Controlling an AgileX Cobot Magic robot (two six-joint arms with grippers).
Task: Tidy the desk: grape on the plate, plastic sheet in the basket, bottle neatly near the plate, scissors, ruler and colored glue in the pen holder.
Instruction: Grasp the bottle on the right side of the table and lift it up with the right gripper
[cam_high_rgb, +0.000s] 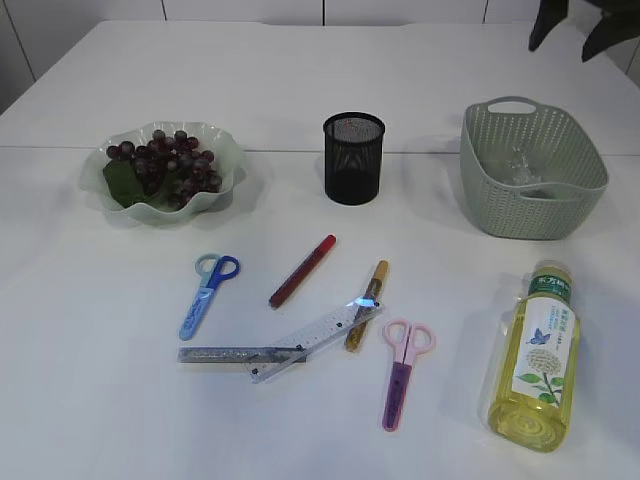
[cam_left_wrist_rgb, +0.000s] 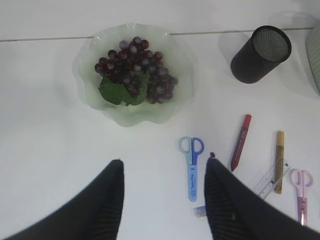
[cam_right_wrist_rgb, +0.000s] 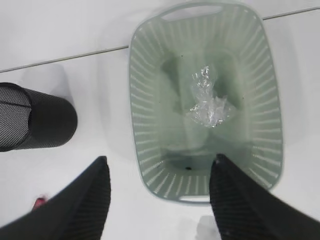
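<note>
Grapes (cam_left_wrist_rgb: 134, 70) fill the plate (cam_left_wrist_rgb: 90, 70). Right of the plate: pen holder (cam_left_wrist_rgb: 260, 56), blue scissors (cam_left_wrist_rgb: 192, 167), red glue (cam_left_wrist_rgb: 240, 141). Left gripper (cam_left_wrist_rgb: 162, 172) open below.

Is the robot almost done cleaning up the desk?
Not yet. Done: the grapes sit on the plate, and the plastic sheet lies in the basket. In hand: nothing, both grippers are open and empty. Left: the bottle lies on its side, and both scissors, the ruler and the glue pens are outside the pen holder.
</note>
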